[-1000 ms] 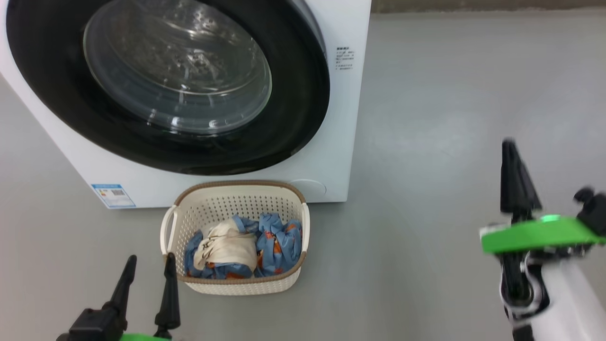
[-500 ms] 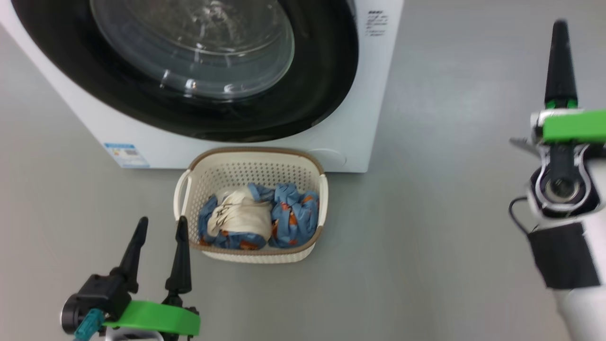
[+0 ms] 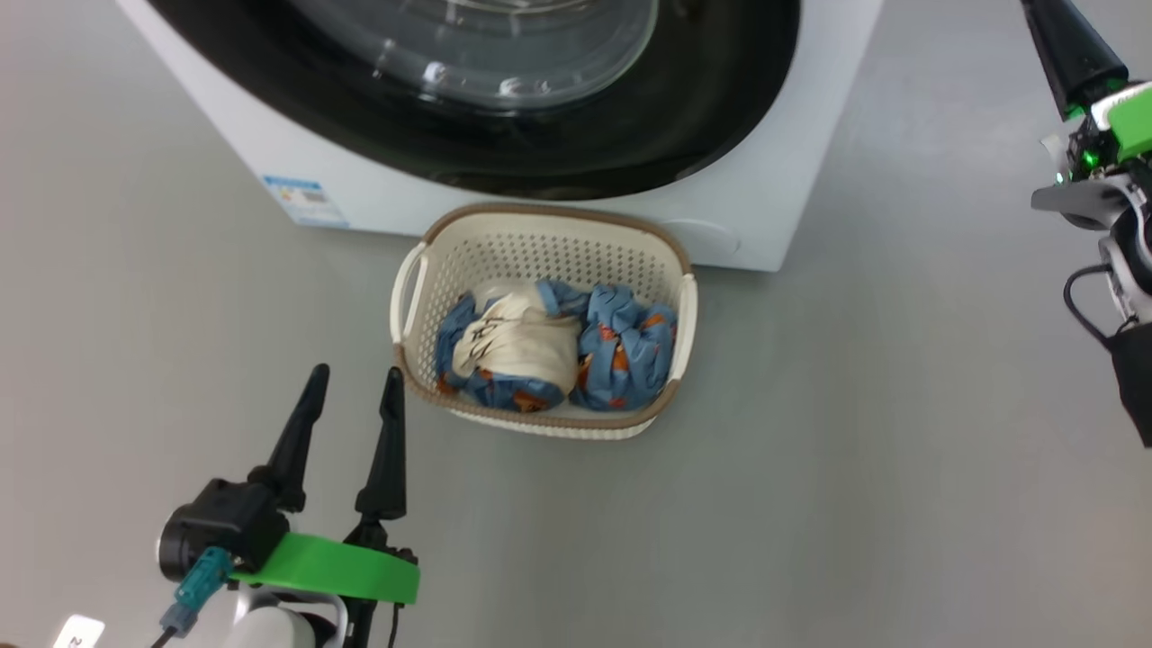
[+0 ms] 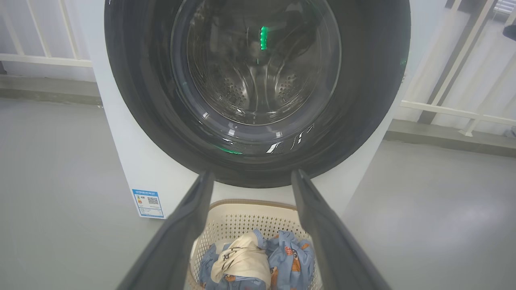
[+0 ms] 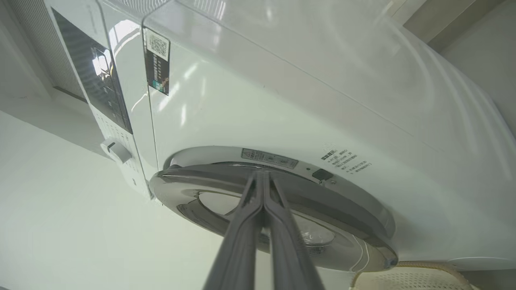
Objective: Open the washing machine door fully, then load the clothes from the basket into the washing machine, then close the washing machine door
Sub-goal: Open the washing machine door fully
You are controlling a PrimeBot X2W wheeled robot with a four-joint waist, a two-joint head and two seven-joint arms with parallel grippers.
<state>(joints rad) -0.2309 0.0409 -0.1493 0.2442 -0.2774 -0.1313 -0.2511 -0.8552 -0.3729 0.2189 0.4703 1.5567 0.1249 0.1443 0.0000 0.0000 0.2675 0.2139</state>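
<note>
the washing machine door [image 3: 630,135] sits slightly ajar at the front of the washing machine [image 3: 792,207], its clear bowl showing the steel drum behind it in the left wrist view. judged rigid and fairly heavy on its hinge; the wide black rim is glossy and likely slippery, and the glass bulge offers no purchase. the best hold is judged to be the rim's outer edge, where the right wrist view shows a thin gap between door and cabinet (which side carries the hinge cannot be told)

the right gripper [image 5: 262,177] is up beside the machine with its fingers pressed together on nothing, their tips aimed at that rim edge; whether they touch it cannot be told. the left gripper [image 3: 355,373] hangs low, fingers parted and empty, just beside the basket's near left corner

the basket [image 3: 558,256] stands on the floor [image 3: 855,450] close against the machine front, directly under the door. the clothes [image 3: 621,351] lie bunched inside, blue printed pieces around a cream cloth: soft, light, prone to trail when lifted

obstructions: the basket rim sits close below the door's lower edge, so the swing may pass narrowly over it. a blue label sticker [image 3: 306,200] and a round lower cap [image 3: 711,238] lie flat on the front and hinder nothing
</note>
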